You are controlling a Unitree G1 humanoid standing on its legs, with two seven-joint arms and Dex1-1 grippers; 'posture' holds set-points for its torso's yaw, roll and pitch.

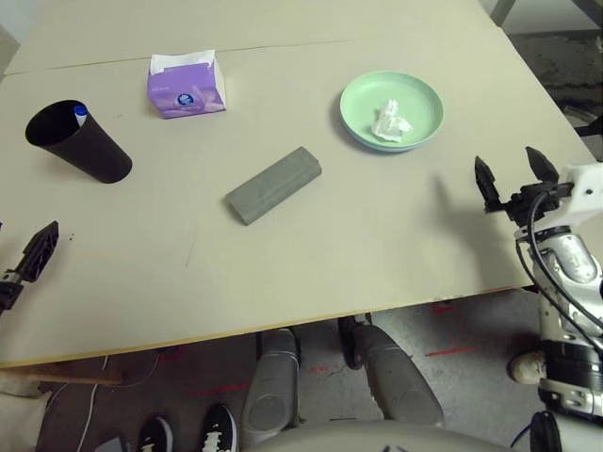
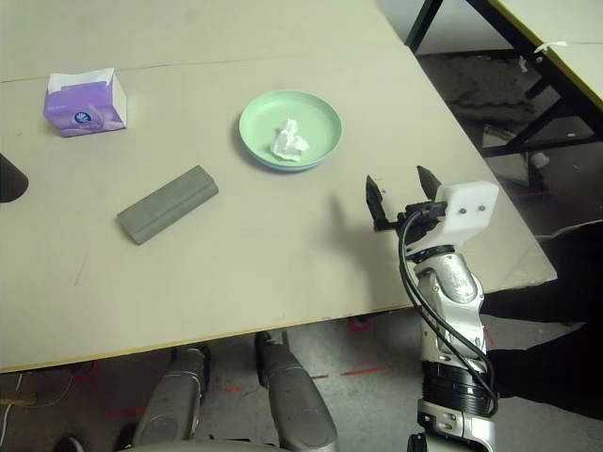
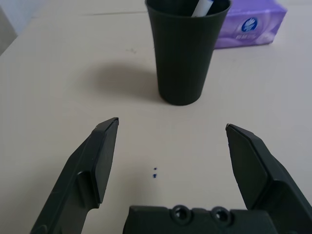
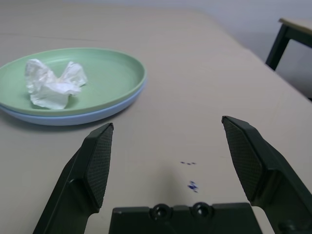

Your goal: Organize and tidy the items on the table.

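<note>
A black cup stands at the table's far left with a white marker pen sticking out of it. My left gripper is open and empty, near the left edge, a short way in front of the cup. A purple tissue box sits behind the cup to its right. The grey glasses case lies shut in the middle. A light-green plate rests on a light-blue plate and holds a crumpled white tissue. My right gripper hovers open and empty, nearer than the plates and to their right.
The table's near edge runs just ahead of my body, and its right edge lies close to my right gripper. A seam line crosses the far part of the top. Black table legs stand on the floor to the right.
</note>
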